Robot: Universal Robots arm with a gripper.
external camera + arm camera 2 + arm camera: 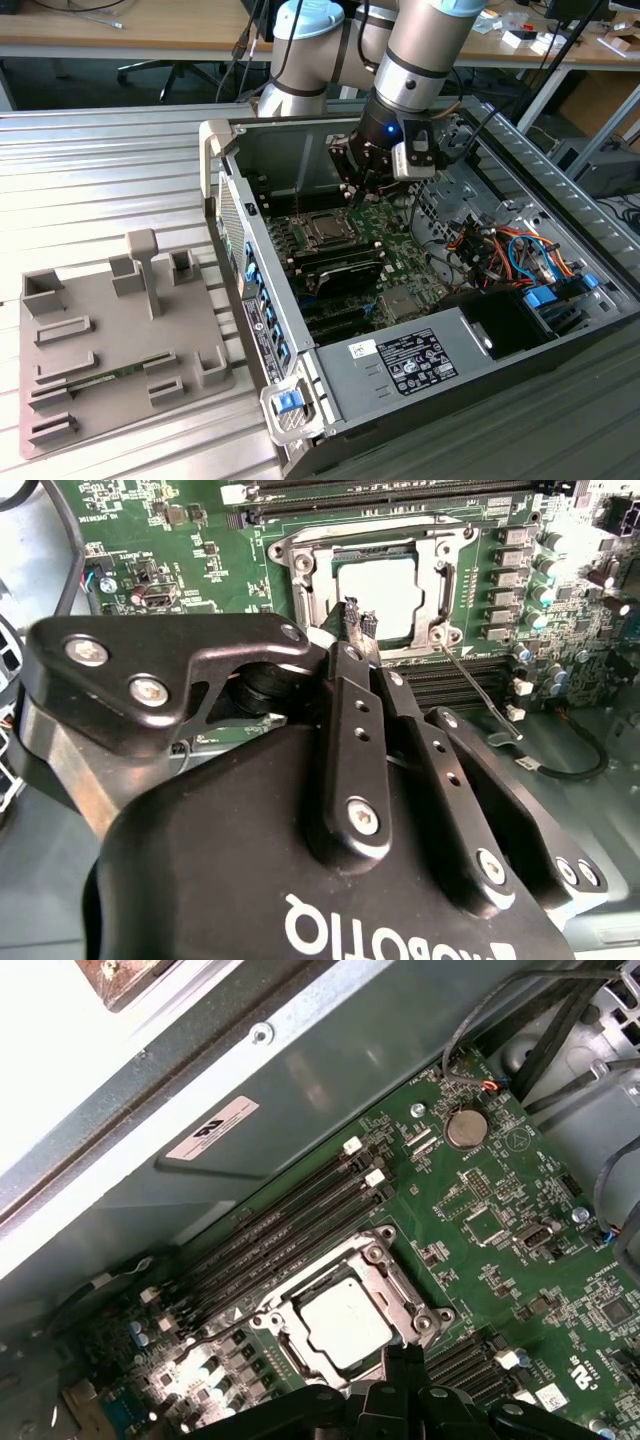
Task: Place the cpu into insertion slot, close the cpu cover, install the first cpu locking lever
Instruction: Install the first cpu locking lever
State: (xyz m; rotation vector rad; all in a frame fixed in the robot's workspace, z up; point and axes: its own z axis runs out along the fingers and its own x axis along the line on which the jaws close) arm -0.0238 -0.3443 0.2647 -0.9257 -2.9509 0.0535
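The cpu (385, 585) lies silvery face up inside the insertion slot (370, 556) on the green motherboard, and it also appears in the first wrist view (345, 1325). The cpu cover (290, 555) lies flat around it, its cut-out framing the chip. A thin wire locking lever (478, 685) angles away from one corner of the socket. My gripper (358, 620) hovers just beside the socket's edge, fingers pressed together with nothing between them. In the exterior view my gripper (372, 190) hangs over the board just behind the socket (323, 230).
Long black memory slots (290, 1220) flank the socket. The case's metal wall (300, 1080) runs close behind. Bundled orange and blue cables (505, 250) fill the case at the exterior view's right. A grey fixture tray (110, 340) sits outside at the exterior view's left.
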